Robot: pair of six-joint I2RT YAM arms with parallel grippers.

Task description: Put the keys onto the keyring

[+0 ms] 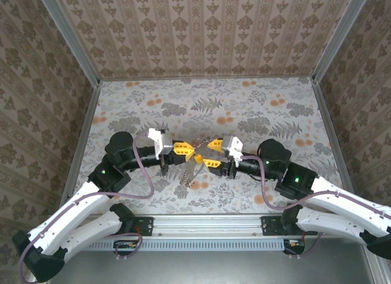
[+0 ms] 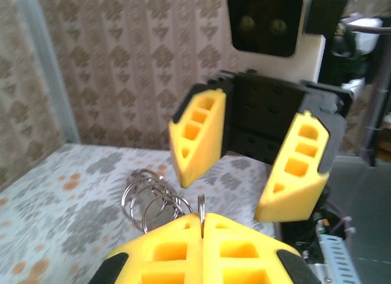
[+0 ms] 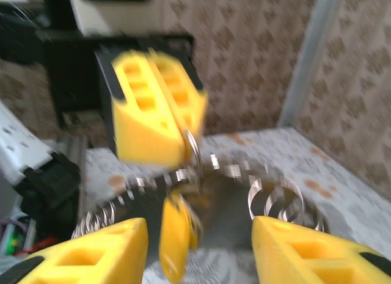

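L claw (image 2: 202,222) is pressed together on the keyring (image 2: 201,204), a thin metal hoop standing edge-up btw its pads. It's held mid-air over the surface (image 1: 183,101), approx centre, slightly near. Likely reason: the pinch steadies the hoop and leaves its top free so smth can be fed on from the right. More silvery loops (image 2: 151,201) bunch just on the far side of the hoop; touching or linked, can't tell.

R claw (image 1: 208,153) faces L claw head-on just right of the hoop, pads apart, nothing held btw them. In top view the silvery loops show as a small pale cluster btw both claws. R wrist view is blurred.

Judgement: threading step in hand, not done. R claw prob. must take a key and line it w/ the hoop's split. Risk: hoop twists in the pinch.
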